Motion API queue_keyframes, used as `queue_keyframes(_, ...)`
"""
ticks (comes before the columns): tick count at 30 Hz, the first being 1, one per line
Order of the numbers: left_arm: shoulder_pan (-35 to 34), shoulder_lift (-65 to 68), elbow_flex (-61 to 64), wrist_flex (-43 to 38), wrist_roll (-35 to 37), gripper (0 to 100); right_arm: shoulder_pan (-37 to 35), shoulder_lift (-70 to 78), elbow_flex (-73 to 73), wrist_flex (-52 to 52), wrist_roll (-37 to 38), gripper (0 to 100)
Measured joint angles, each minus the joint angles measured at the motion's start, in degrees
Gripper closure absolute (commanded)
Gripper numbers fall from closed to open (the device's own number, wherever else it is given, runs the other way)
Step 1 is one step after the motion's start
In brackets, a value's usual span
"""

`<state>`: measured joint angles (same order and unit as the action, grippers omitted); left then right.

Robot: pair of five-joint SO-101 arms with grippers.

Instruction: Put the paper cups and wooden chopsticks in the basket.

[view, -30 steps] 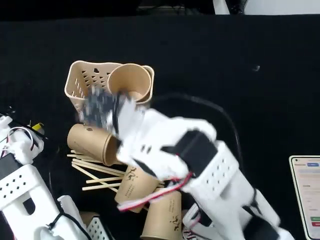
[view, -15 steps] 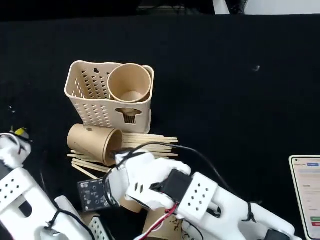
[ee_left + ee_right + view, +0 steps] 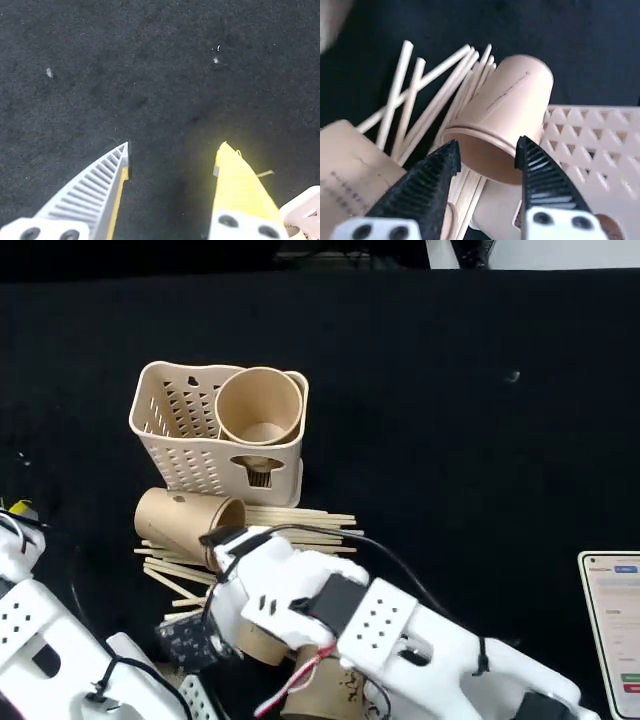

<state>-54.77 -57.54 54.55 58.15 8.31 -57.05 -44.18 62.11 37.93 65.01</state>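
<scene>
Right wrist view: with the jaws of the right gripper (image 3: 489,146) held apart at the rim of a paper cup (image 3: 510,100) lying on wooden chopsticks (image 3: 435,100) beside the basket (image 3: 590,135), the cup could be crushed or rolled away if pinched off-centre; the left gripper (image 3: 174,146) is likewise spread.

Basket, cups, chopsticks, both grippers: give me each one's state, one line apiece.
Basket: upright, holds one cup.
Cup in basket: upright, mouth up.
Cup by basket: on its side on the table.
Chopsticks: loose on the table, not in basket.
Cup over chopsticks: on its side.
Right gripper: open, empty, facing that cup.
Left gripper: open, empty, above the table.
</scene>
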Motion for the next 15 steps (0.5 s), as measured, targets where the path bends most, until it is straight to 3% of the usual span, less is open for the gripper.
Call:
queue_keyframes(6, 0.0, 0.0, 0.0, 0.0, 0.0, 72, 4.0, 4.5, 2.4, -10.7, 0.3, 80.1)
queue_keyframes(15, 0.0, 0.0, 0.0, 0.0, 0.0, 72, 4.1, 11.4, 2.4, -20.5, 0.3, 80.5)
